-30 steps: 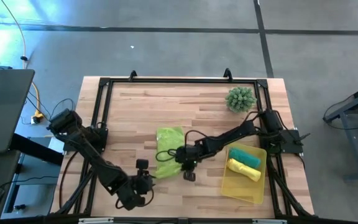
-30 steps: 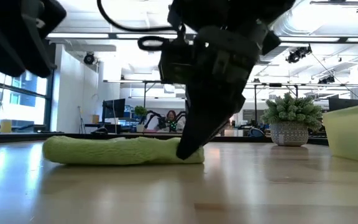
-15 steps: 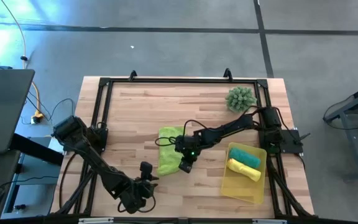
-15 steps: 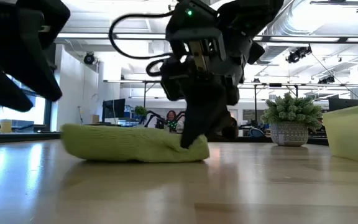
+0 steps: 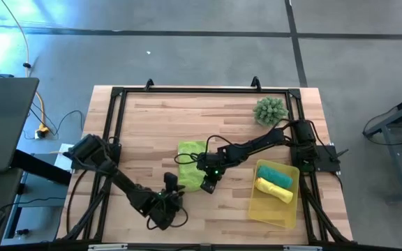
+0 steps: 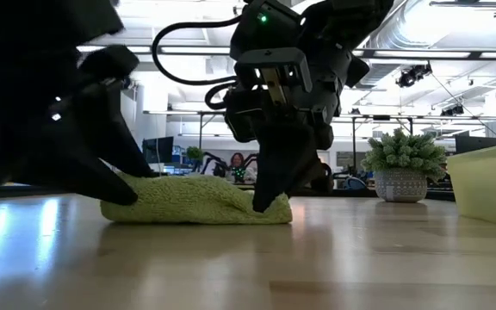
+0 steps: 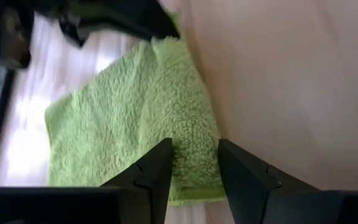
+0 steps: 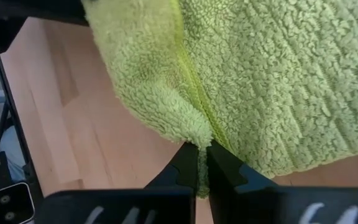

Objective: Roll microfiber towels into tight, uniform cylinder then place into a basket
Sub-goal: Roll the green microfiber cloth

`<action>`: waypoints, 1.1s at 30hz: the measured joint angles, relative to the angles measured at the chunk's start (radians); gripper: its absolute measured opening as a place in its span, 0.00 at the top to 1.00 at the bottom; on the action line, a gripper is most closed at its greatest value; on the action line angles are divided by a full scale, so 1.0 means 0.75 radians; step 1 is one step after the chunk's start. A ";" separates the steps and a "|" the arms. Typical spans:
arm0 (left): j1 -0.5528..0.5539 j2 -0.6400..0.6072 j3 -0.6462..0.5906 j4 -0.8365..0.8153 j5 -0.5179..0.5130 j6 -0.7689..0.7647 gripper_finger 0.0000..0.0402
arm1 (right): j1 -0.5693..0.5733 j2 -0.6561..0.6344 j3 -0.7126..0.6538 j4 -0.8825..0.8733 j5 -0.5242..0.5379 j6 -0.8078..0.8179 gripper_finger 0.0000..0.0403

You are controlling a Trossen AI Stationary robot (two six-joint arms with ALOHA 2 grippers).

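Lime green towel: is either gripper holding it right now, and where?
Right gripper is shut on the lime green towel, pinching its folded-over corner. Left gripper is open at the towel's near edge, holding nothing.

Grey concrete floor (image 5: 187, 56), wooden table (image 5: 187, 111), bright office windows (image 6: 24, 138), ceiling ducts (image 6: 455, 26)

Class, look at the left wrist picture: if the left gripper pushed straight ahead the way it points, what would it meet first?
Most likely the lime green towel, lying just beyond the open jaws of the left gripper; depth is hard to judge, so contact may be very near.

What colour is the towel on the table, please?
Lime green towel, clearest in the right wrist view.
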 joint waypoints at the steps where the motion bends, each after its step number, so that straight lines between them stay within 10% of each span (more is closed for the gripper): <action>1: 0.012 0.000 0.000 -0.011 0.013 -0.020 0.70 | 0.000 0.000 0.000 -0.002 0.002 -0.001 1.00; 14: 0.104 -0.008 0.003 -0.027 0.310 -0.156 0.98 | 0.001 0.000 0.001 -0.009 0.012 -0.072 0.97; 33: 0.251 -0.180 -0.127 0.004 0.702 -0.760 1.00 | 0.108 -0.151 0.001 -0.077 0.295 -0.722 0.86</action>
